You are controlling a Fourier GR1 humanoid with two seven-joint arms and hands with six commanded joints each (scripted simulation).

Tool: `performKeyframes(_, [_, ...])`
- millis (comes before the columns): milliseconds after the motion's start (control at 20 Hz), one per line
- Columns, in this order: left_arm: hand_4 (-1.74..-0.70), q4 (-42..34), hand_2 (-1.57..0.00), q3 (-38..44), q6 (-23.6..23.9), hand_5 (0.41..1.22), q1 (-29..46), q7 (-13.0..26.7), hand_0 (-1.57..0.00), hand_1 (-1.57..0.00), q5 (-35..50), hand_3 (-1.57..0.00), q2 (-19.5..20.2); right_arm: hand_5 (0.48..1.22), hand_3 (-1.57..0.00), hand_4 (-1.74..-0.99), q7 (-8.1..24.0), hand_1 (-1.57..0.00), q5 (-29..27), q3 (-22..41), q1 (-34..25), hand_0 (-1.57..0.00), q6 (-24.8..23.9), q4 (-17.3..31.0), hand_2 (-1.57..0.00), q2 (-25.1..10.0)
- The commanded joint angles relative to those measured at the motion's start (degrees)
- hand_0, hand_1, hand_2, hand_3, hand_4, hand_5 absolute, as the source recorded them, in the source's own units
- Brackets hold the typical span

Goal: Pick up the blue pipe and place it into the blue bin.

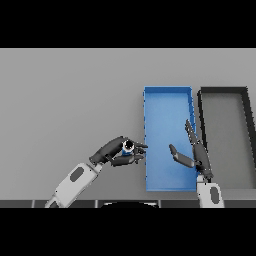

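My left hand (112,152) is curled round the blue pipe (128,146), which shows as a small blue cylinder with a dark open end, held just left of the blue bin's left wall. The blue bin (168,97) is a long rectangular tray running away from me at centre right. Over the bin's near right part my right hand (195,152) stands with straight fingers pointing away and its thumb spread to the left, holding nothing.
A black bin (223,90) with a grey floor stands directly right of the blue bin, their walls nearly touching. Bare grey table (70,100) stretches across the left and far side.
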Motion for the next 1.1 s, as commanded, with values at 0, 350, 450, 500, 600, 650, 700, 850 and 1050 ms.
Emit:
performKeyframes(0, [-1.73,-0.4,-1.57,-0.2,-0.1,1.22,0.3,-0.3,-1.57,-1.57,-0.3,-1.44,0.5,0.619,0.0,-1.207,0.5,0.0,0.1,0.2,-0.1,0.0,0.0,0.1,0.0,0.2])
performKeyframes(350, [-1.73,-0.3,-1.57,-0.7,0.1,1.221,-0.3,0.6,-1.57,-1.57,-0.3,-1.44,0.0,0.561,0.0,-1.215,4.2,0.0,-15.7,-0.7,-2.9,0.0,12.0,-7.9,0.0,-5.5])
performKeyframes(450, [-1.73,-0.7,-1.57,-0.6,-0.2,1.221,0.1,0.3,-1.57,-1.57,-0.1,-1.44,0.7,0.532,0.0,-1.25,8.4,0.0,-19.9,-0.2,-5.4,0.0,15.0,-11.2,0.0,-9.0])
performKeyframes(500, [-1.73,-0.3,-1.57,-0.3,0.1,1.221,-0.4,0.9,-1.57,-1.57,-0.1,-1.44,0.4,0.523,0.0,-1.26,9.9,0.0,-20.4,1.2,-6.3,0.0,16.2,-12.8,0.0,-9.9])
performKeyframes(600, [-1.73,-0.3,-1.57,-0.4,0.0,1.221,-0.6,1.3,-1.57,-1.57,0.2,-1.44,0.1,0.52,0.0,-1.286,13.6,0.0,-21.8,3.2,-10.1,0.0,17.6,-14.9,0.0,-11.5])
performKeyframes(650, [-1.73,0.0,-1.57,0.1,0.2,1.221,-1.1,1.8,-1.57,-1.57,0.3,-1.44,0.2,0.523,0.0,-1.297,15.0,0.0,-22.6,4.2,-11.8,0.0,18.4,-15.2,0.0,-11.7])
performKeyframes(700, [-1.73,0.4,-1.57,-0.5,0.3,1.221,-1.1,1.4,-1.57,-1.57,-0.2,-1.44,-0.4,0.522,0.0,-1.305,16.2,0.0,-23.7,4.9,-13.0,0.0,19.3,-15.5,0.0,-12.0])
performKeyframes(850, [-1.73,1.2,-1.57,-0.5,0.5,1.221,-1.4,1.5,-1.57,-1.57,-0.8,-1.44,-0.4,0.522,0.0,-1.295,19.5,0.0,-25.6,7.5,-17.8,0.0,20.7,-17.1,0.0,-12.9])
performKeyframes(1050, [-1.73,1.9,-1.57,-0.2,-0.2,1.221,-1.6,0.9,-1.57,-1.57,-0.4,-1.44,-0.2,0.532,0.0,-1.304,22.2,0.0,-26.1,10.8,-25.4,0.0,23.0,-15.8,0.0,-12.5])
